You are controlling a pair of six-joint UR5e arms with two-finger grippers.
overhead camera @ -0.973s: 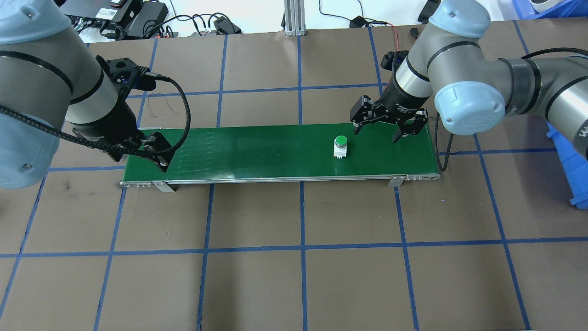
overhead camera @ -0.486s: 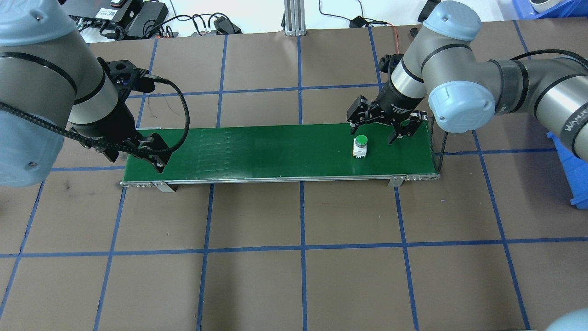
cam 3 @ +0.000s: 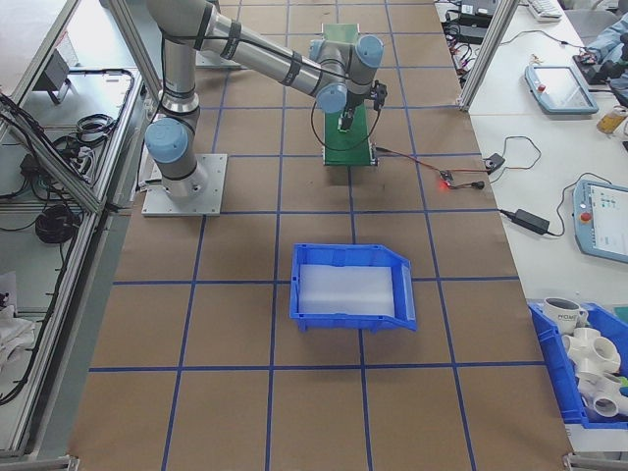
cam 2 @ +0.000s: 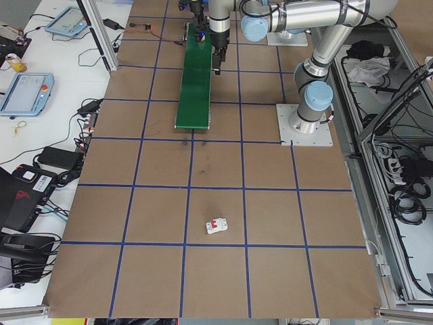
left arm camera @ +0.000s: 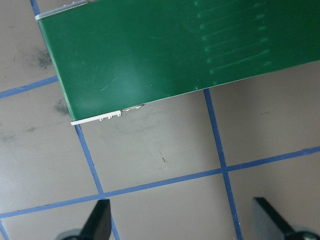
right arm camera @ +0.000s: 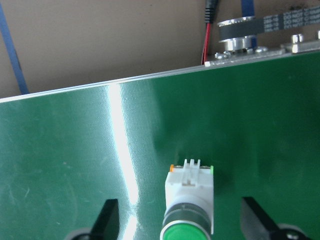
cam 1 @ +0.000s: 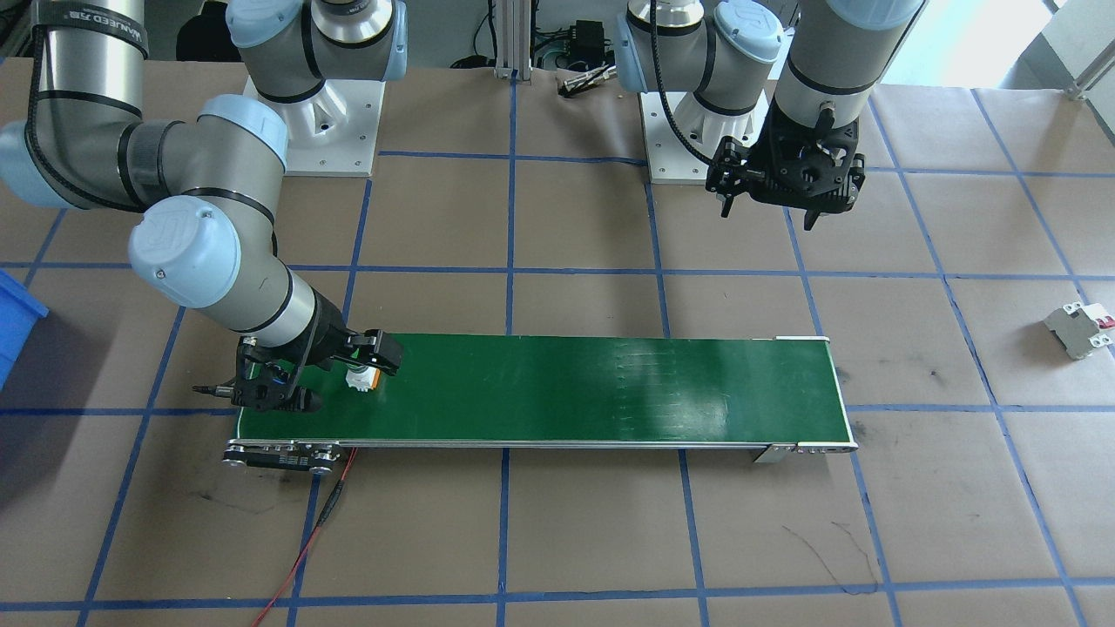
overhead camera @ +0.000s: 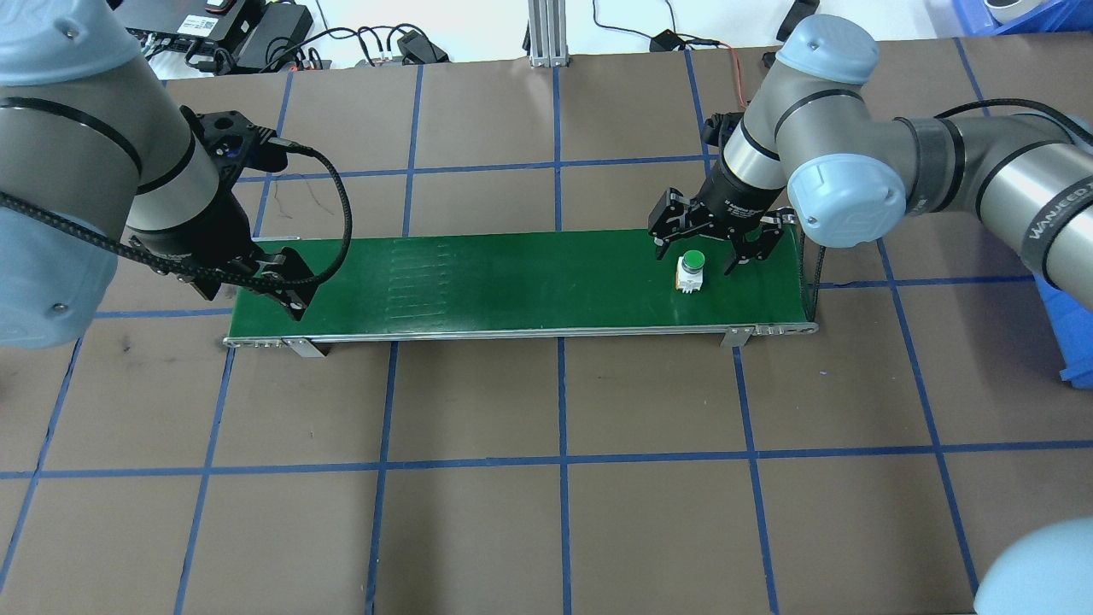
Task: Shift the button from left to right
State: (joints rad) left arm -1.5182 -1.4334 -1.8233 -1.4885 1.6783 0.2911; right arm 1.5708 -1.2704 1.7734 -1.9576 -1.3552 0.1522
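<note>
The button [overhead camera: 690, 269], green cap on a white body, stands upright on the green conveyor belt [overhead camera: 512, 282] near its right end. My right gripper [overhead camera: 700, 259] is open and low over the belt, with one finger on each side of the button and not touching it. In the right wrist view the button [right arm camera: 189, 205] sits between the two fingertips [right arm camera: 107, 220]. The front view shows the button [cam 1: 359, 379] inside the right gripper [cam 1: 340, 380]. My left gripper [overhead camera: 260, 290] hangs open and empty, high above the belt's left end; its wrist view shows the left gripper [left arm camera: 185, 225] with nothing between its fingers.
A grey-white circuit breaker [cam 1: 1078, 329] lies on the table beyond the belt's left end. A blue bin [cam 3: 351, 285] stands past the belt's right end. A red cable [cam 1: 305, 549] runs from the belt's motor end across the table.
The button has travelled rightward along the belt. My right gripper came down and shifted so that its open fingers now straddle the button. The left arm barely moved.
</note>
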